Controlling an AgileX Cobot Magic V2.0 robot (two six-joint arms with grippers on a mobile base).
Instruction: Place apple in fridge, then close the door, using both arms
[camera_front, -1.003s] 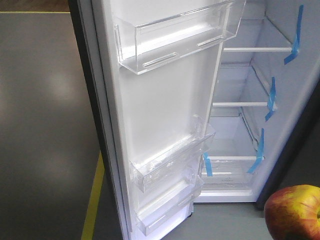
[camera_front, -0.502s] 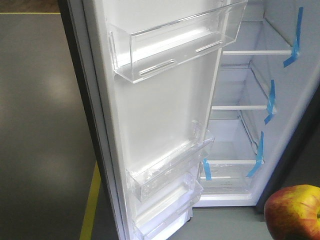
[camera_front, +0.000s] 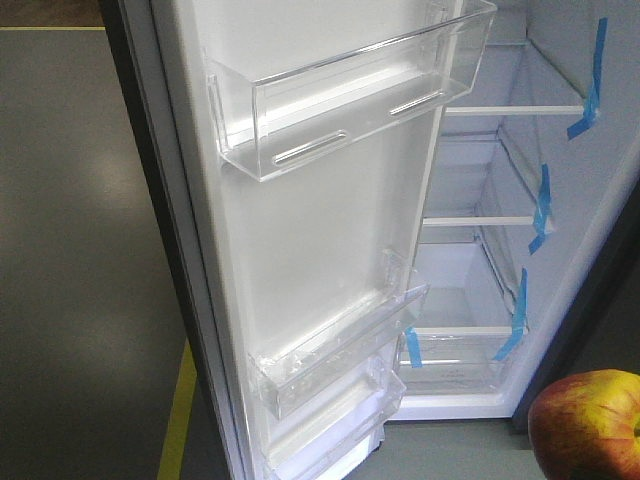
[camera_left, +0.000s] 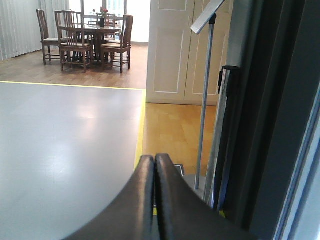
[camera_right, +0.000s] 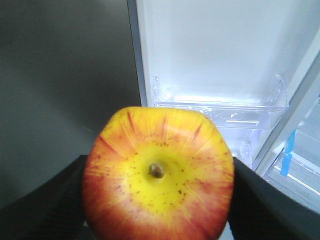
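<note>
Fridge (camera_front: 470, 265) door (camera_front: 330, 230) open, apple (camera_front: 590, 425) outside.
Right gripper (camera_right: 160, 200) jaws clamp apple; left gripper (camera_left: 154, 165) jaws pressed together, empty.

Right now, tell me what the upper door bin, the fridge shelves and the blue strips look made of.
Upper door bin: clear glossy hard plastic, likely; you see straight through it. Shelf: white front edge, probably plastic; panel unclear. Blue strips: thin matte tape, seemingly, stuck over the shelf ends.
</note>
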